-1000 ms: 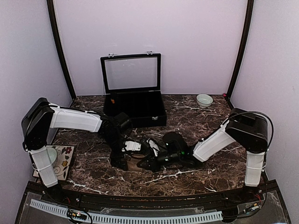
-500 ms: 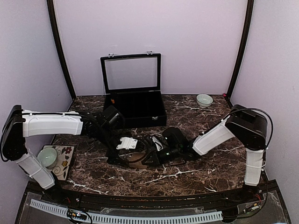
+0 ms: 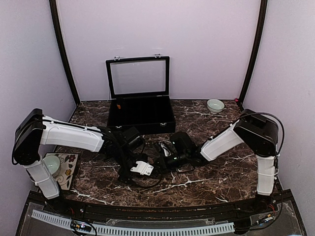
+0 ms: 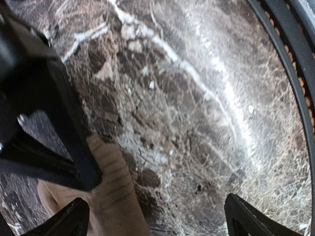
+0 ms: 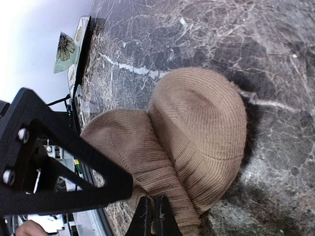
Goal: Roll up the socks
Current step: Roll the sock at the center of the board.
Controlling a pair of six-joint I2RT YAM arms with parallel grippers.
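Tan sock (image 5: 197,142), bunched, pinched by right end effector (image 5: 152,217)

The middle of the table (image 3: 221,179) is being crowded by the left gripper (image 4: 157,223) and right gripper (image 5: 154,219), meeting at the tan sock (image 5: 197,142). The back centre is being blocked by an open black case (image 3: 142,118). Passage is being left over bare marble at front right and between case and small bowl (image 3: 215,105).
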